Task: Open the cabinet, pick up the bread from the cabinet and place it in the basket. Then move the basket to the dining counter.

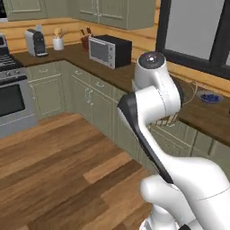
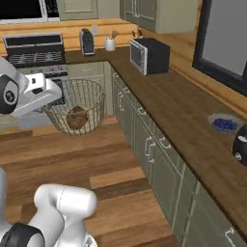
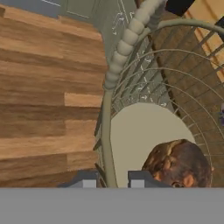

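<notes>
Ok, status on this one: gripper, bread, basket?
Gripper shut on basket rim, basket carried above floor. Bread inside basket. Not at dining counter yet. Nothing blocking in view.

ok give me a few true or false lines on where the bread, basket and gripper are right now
1. The bread lies inside the basket. True.
2. The basket rests on the counter beside the microwave. False: it hangs in the air above the wood floor, clear of the counter.
3. The gripper pinches the basket's rim, one finger on each side of the wire. True.
4. The bread sits on the blue plate. False: it is on the basket's pale base.
</notes>
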You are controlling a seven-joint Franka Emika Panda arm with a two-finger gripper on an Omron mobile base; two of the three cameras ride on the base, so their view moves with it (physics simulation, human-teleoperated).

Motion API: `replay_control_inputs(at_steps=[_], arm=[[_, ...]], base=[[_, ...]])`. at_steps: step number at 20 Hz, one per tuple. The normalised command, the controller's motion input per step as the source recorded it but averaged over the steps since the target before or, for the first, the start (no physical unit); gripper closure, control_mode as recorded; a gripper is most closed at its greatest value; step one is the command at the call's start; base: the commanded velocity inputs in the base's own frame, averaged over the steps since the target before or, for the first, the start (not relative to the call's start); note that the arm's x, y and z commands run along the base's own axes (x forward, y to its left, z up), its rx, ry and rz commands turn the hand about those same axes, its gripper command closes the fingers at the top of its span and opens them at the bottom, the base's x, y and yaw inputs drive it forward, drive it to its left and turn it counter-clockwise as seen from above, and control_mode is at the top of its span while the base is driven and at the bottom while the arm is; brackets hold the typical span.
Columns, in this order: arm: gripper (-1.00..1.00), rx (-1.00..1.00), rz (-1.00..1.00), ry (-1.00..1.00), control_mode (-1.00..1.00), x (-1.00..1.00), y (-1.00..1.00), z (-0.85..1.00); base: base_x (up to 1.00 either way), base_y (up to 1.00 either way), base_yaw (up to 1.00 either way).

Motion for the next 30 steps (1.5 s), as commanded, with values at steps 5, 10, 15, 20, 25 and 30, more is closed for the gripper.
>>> replay_control_inputs(at_steps=[5,10,15,20,25,30], arm=[[1.0,0.0,0.0,0.0,1.0,0.0,0.0,0.0],[1.0,0.0,0.0,0.0,1.0,0.0,0.0,0.0],[1.0,0.0,0.0,0.0,1.0,0.0,0.0,0.0],[1.0,0.0,0.0,0.0,1.0,0.0,0.0,0.0],[1.0,0.0,0.0,0.0,1.0,0.0,0.0,0.0],[1.0,0.0,0.0,0.0,1.0,0.0,0.0,0.0]], base=[[0.0,0.0,1.0],[0.0,0.0,1.0],[0.08,0.0,0.99],[0.28,0.04,0.91],[0.59,0.09,0.81],[1.0,-0.01,0.54]])
